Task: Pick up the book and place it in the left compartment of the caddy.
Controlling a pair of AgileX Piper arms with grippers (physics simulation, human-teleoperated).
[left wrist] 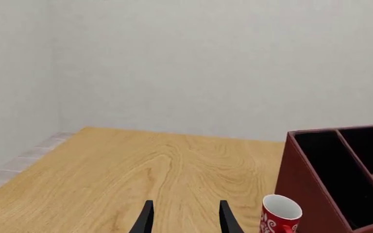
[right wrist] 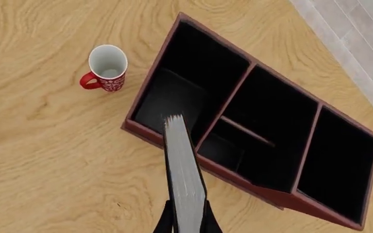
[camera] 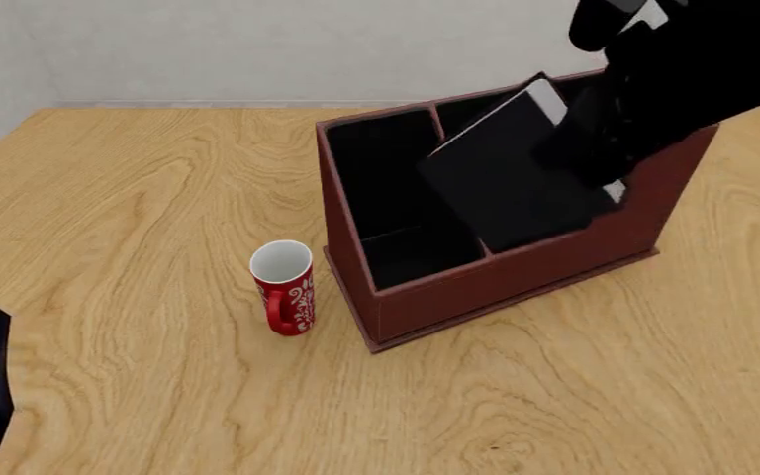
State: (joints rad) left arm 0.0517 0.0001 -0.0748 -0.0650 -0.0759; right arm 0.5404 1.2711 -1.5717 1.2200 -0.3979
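Right gripper (right wrist: 186,219) is pinching the book (right wrist: 184,170) by its near end, fingers closed on both covers, and the wrist view looks straight down the white page edge. I've got the book lifted clear of the table (camera: 116,198) and hanging over the caddy (camera: 513,282). In the front view it reads as a tilted black slab in front of the middle sections, one corner up near the caddy's back wall.

What matters now is where the free end of the book sits against the left compartment (right wrist: 183,82). From the right wrist, that end shows past the caddy's front rim, over the left compartment's opening and clear of the divider between the left compartment and the middle sections. The book's long axis runs out from the fingers, roughly along the line of that divider, so more of the compartment's opening lies ahead. I judge I need a small shift forward before lowering, or the book could catch the front rim.

Left gripper (left wrist: 186,218) is spread with nothing between its fingers, low over bare table well away from the book, near the mug. The right arm alone does this move.
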